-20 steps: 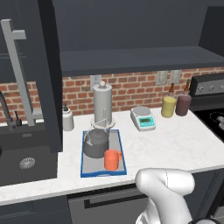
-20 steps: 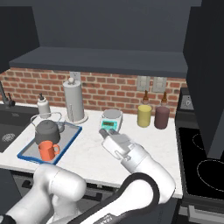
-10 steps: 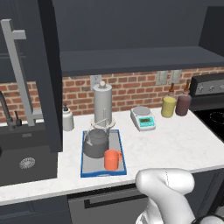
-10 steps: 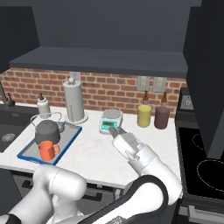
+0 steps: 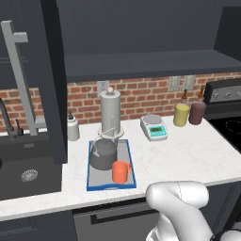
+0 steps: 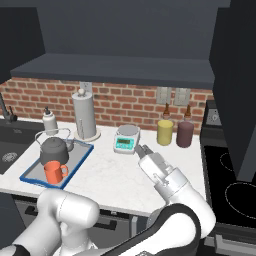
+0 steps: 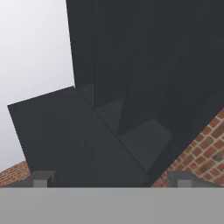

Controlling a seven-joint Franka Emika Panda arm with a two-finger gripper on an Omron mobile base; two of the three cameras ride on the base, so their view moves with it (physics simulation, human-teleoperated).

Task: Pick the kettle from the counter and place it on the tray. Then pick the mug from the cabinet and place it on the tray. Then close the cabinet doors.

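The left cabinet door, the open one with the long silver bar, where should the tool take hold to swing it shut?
Grip the long vertical bar handle on the left cabinet door, low on its length, coming in from the front: it stands off the panel, leaving room for open fingers.

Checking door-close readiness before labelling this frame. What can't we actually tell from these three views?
- Dark navy wall cabinet, hand view: steep upward angle; shelf contents unreadable.
- Tall dark navy cabinet door, left base view: cut off by the top edge; how far open is unclear.
- Small green-faced kitchen scale, right base view: display too small to read.
- Claw, right base view: seen end-on past the white arm; finger gap hard to judge.
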